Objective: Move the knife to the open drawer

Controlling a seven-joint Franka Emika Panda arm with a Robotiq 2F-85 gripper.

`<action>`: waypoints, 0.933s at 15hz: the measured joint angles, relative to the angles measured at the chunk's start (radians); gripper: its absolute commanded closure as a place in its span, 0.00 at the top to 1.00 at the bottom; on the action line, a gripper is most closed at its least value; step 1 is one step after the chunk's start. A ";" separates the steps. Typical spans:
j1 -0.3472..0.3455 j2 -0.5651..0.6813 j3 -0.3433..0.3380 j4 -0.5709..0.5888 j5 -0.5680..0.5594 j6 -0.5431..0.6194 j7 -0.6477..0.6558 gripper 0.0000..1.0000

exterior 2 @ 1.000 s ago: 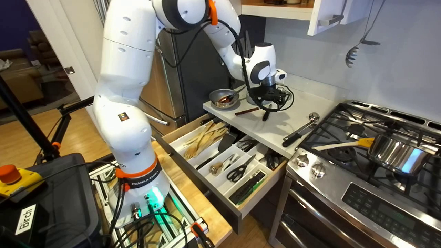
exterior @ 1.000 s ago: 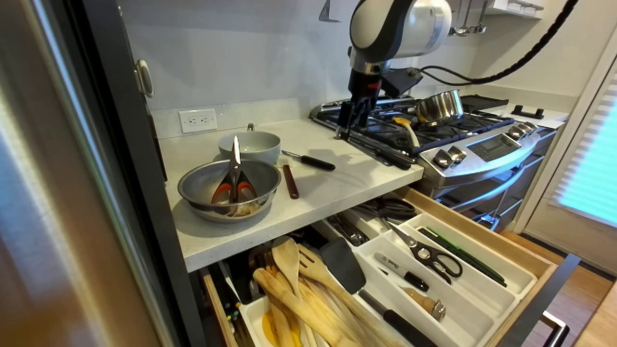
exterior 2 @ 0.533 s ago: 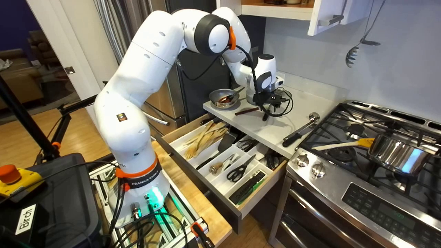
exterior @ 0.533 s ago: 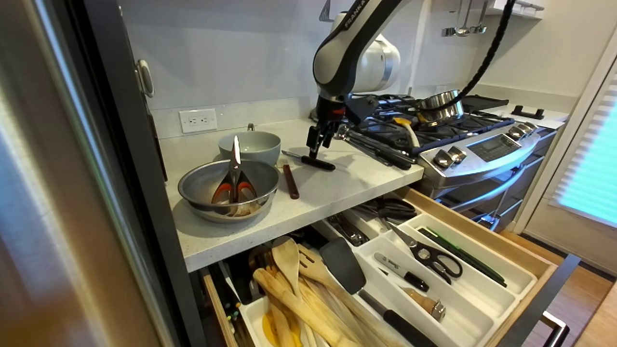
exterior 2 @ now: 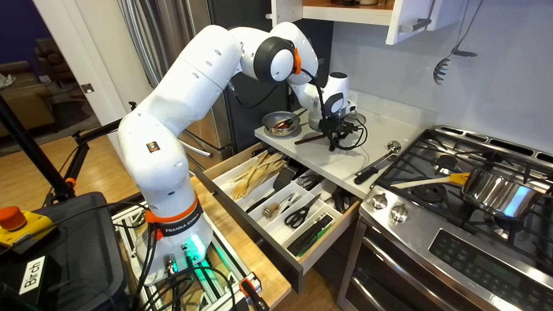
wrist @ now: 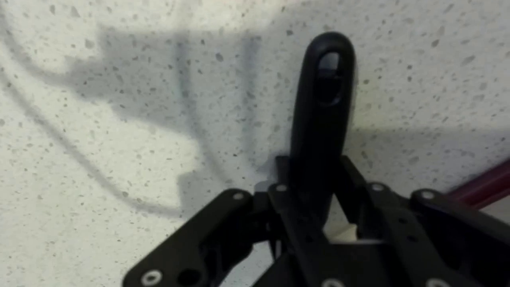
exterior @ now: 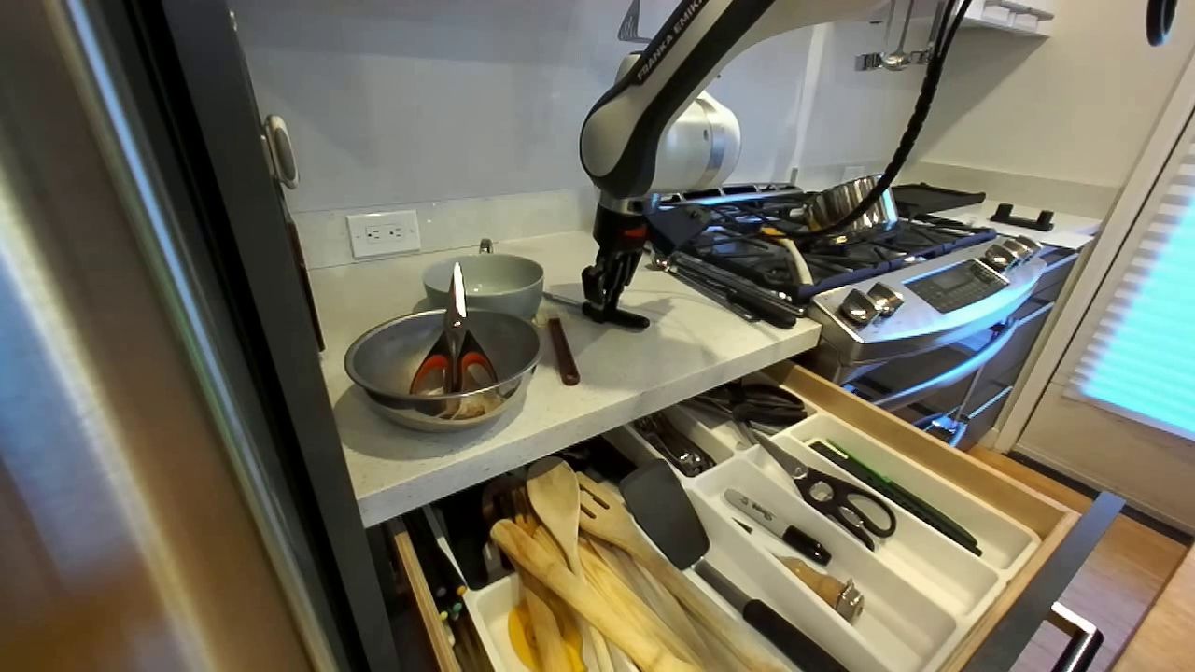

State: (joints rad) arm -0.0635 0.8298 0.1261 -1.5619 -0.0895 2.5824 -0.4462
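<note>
The knife lies on the pale speckled counter. Its black handle point(wrist: 323, 107) with a hole in the end fills the middle of the wrist view. My gripper point(wrist: 312, 171) has come down over the handle, shut on it with one finger on each side. In an exterior view, the handle's end point(exterior: 633, 321) sticks out past the fingers, and a bit of the silver blade point(exterior: 563, 300) points towards the grey bowl. The open drawer point(exterior: 934, 457), with a white divided tray inside, sits below the counter's front edge. My gripper point(exterior 2: 335, 144) hides most of the knife in an exterior view.
A steel bowl point(exterior: 373, 378) holding a red-handled tool and a grey bowl point(exterior: 509, 291) stand close by. A brown-handled utensil point(exterior: 564, 355) lies beside the knife. Long black-handled tools point(exterior 2: 367, 173) lie by the stove point(exterior 2: 380, 201). Wooden spoons point(exterior 2: 252, 177) fill one drawer section.
The arm has swung over to the knife and come down onto its handle, and the fingers have closed around it. The knife appears to lie in the same place.
</note>
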 measured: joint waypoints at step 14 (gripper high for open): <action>-0.211 -0.396 0.188 -0.382 0.236 -0.042 -0.380 0.08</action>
State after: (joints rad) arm -0.2742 0.4335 0.3136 -1.9439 0.1461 2.5404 -0.8259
